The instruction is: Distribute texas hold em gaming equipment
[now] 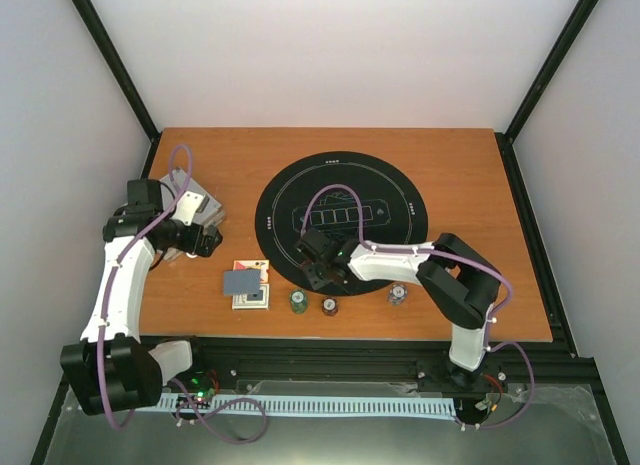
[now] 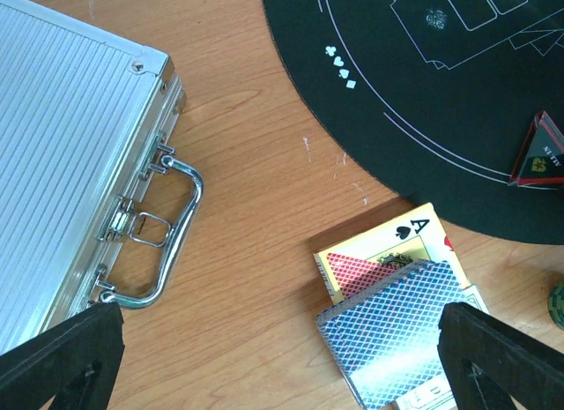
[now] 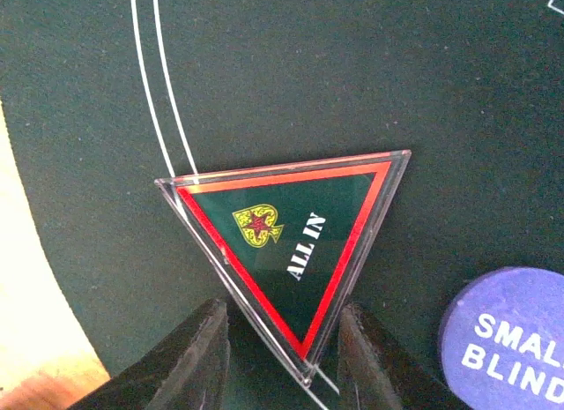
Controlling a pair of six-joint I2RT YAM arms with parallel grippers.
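A clear triangular ALL IN marker (image 3: pixel 291 234), green with a red border, lies flat on the black mat (image 3: pixel 352 66). My right gripper (image 3: pixel 282 344) has its jaws closed in on the marker's lower corner, one finger against each edge. A purple SMALL BLIND disc (image 3: pixel 515 339) lies just to its right. A blue-backed deck of cards (image 2: pixel 397 335) rests on a red-backed pack and an ace of spades (image 2: pixel 421 229). My left gripper (image 2: pixel 278 331) hovers open over the wood beside the deck, holding nothing. Green (image 1: pixel 297 301), brown (image 1: pixel 329 306) and blue-white (image 1: pixel 398 294) chips sit near the front edge.
The ribbed silver aluminium case (image 2: pixel 62 145) lies shut at the left, its handle (image 2: pixel 167 234) facing the cards. The round mat (image 1: pixel 340 175) covers the table's middle. Dark frame rails border the table on both sides.
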